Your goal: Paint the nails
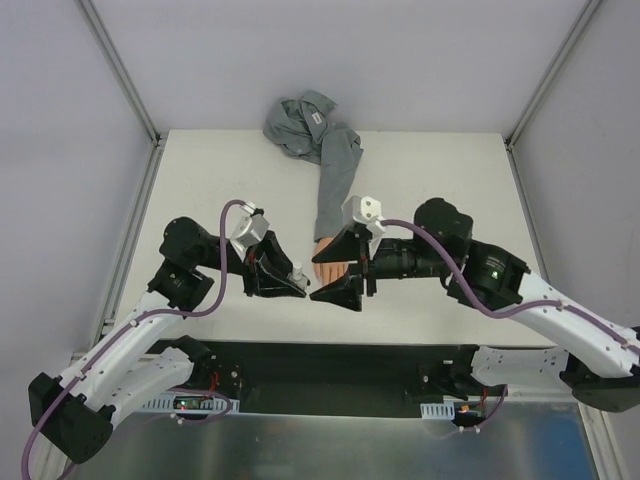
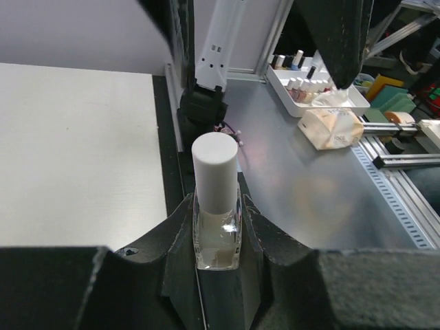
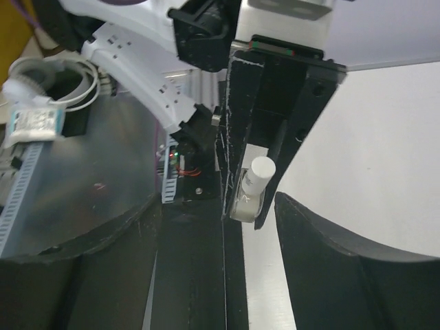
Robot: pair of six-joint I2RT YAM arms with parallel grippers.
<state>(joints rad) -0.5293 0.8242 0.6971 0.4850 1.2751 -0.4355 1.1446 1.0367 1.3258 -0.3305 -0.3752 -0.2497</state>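
**A:** Why does the left gripper sit so low on the nail polish bottle?

**B:** Its jaws are closed on the clear glass body, which leaves the white cap free above them. I'd judge that is so the other arm can take the cap.

**A:** And the right gripper?

**B:** Its 2 fingers are spread wide with nothing between them. They point at the bottle from just beside it, which looks like lining up on the cap.

**A:** Where are the nails?

**B:** They are on the mannequin hand, which lies flat on the table at the end of the grey sleeve. The hand is right by both grippers. The right gripper covers part of it from above, and the nails themselves are too small to make out.

**A:** What do the wrist cameras add?

**B:** The left wrist view shows the bottle upright and seated squarely in the jaws. It also shows a tray of other polish bottles off the table. The right wrist view shows the cap side-on, framed by its own open fingers. Only the top view shows the mannequin hand.
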